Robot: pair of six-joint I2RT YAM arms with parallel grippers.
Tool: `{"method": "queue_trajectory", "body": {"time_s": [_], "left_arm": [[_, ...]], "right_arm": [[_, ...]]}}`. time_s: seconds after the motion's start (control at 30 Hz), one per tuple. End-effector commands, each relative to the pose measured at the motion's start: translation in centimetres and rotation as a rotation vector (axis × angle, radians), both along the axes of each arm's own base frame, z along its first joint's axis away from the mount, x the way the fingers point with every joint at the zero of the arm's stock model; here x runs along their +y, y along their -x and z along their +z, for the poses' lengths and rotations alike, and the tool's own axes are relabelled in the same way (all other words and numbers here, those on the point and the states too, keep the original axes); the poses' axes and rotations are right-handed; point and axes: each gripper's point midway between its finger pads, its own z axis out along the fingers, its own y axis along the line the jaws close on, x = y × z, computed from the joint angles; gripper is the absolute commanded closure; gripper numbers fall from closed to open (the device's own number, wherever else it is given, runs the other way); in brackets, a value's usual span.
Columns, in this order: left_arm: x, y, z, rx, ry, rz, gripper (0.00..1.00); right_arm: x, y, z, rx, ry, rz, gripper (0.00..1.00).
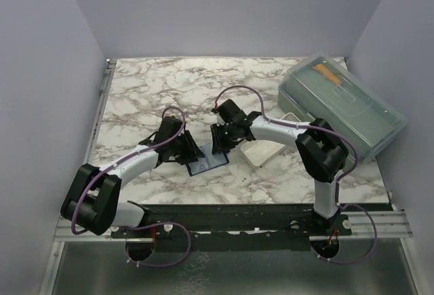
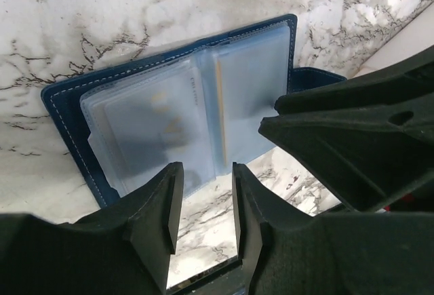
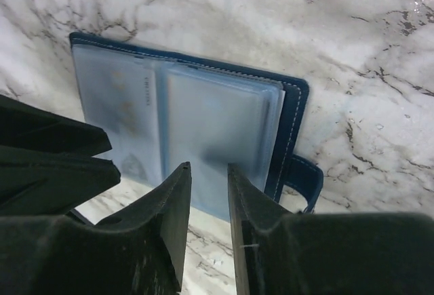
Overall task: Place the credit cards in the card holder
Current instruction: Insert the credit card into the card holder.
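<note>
Navy card holder (image 1: 205, 165) open mid-frame, golden-tan card (image 2: 146, 122) seemingly sleeved. Left gripper (image 2: 205, 181), right gripper (image 3: 208, 173) parted, grasping nothing. Next, likely: fold shut.

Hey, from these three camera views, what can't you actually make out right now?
1. Top view: the left gripper and right gripper cover only upper parts of the card holder, partly hiding its pockets.
2. Left wrist view: the frosted sleeves blur the card-like shape inside; print unreadable.
3. Right wrist view: the right gripper's fingers hide the sleeves' near edge, so contact is unclear.
4. Top view: items in the plastic box are too small, dimmed by its lid.
</note>
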Motion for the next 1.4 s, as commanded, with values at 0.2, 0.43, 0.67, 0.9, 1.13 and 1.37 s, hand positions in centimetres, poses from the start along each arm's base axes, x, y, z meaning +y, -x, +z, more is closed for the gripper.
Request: {"method": "queue_trajectory", "body": {"time_s": [0.2,0.43,0.67,0.9,1.13,1.37], "left_arm": [[1.5,0.1,-1.7,-0.007,-0.032,0.105,0.67],[2.3,0.3,-2.6,-0.009,-0.07,0.116,0.72],[2.3,0.3,-2.4,-0.015,-0.066,0.113,0.73],[1.1,0.3,-0.2,-0.06,0.015,0.074,0.73],[-1.5,-0.2,3.3,-0.119,0.16,-0.006,0.74],[-2.5,-0.8,2.4,-0.094,0.185,-0.029,0.73]], "right_arm": [[0.7,0.6,-2.5,0.056,-0.006,-0.005,0.72],[2.0,1.6,-2.5,0.08,-0.041,0.019,0.73],[3.2,2.6,-1.0,0.112,-0.117,0.055,0.71],[1.1,0.8,0.5,0.022,-0.031,-0.038,0.61],[-0.3,0.6,1.2,0.013,-0.027,-0.063,0.52],[-0.9,1.0,0.0,0.037,-0.019,-0.07,0.48]]}}
